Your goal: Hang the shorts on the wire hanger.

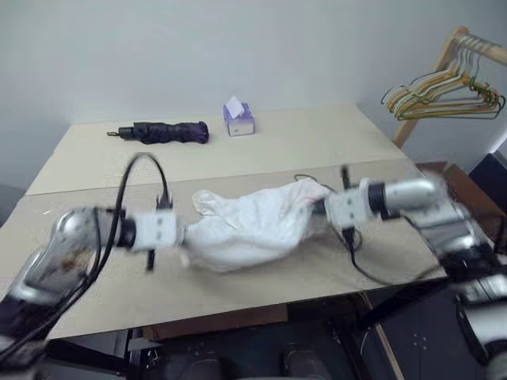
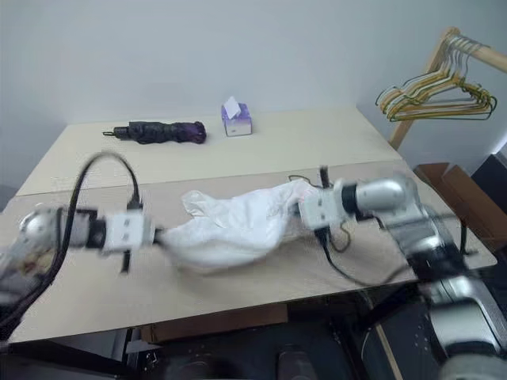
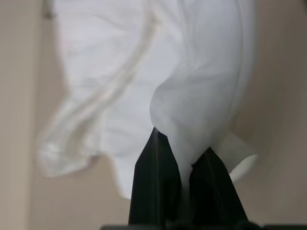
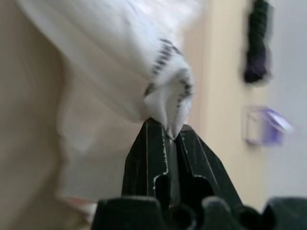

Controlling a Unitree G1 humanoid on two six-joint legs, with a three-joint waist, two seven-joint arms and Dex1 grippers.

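The white, wrinkled shorts (image 1: 253, 226) hang stretched between my two grippers, lifted a little above the light wooden table (image 1: 317, 142). At the shorts' left end my left gripper (image 1: 184, 236) is shut on a fold of the cloth; the left wrist view shows its black fingers (image 3: 156, 182) pinching the white fabric (image 3: 144, 72). My right gripper (image 1: 321, 207) is shut on the right end, on a hem with small dark marks (image 4: 165, 52). At the far right, off the table, a wire hanger (image 1: 444, 95) hangs among several on a wooden rack (image 1: 444, 55).
A folded dark umbrella (image 1: 162, 132) and a purple tissue box (image 1: 238, 119) lie at the table's far side. A black cable (image 1: 372, 273) trails over the table's right front. A cardboard box (image 2: 451, 186) sits on the floor beside the rack.
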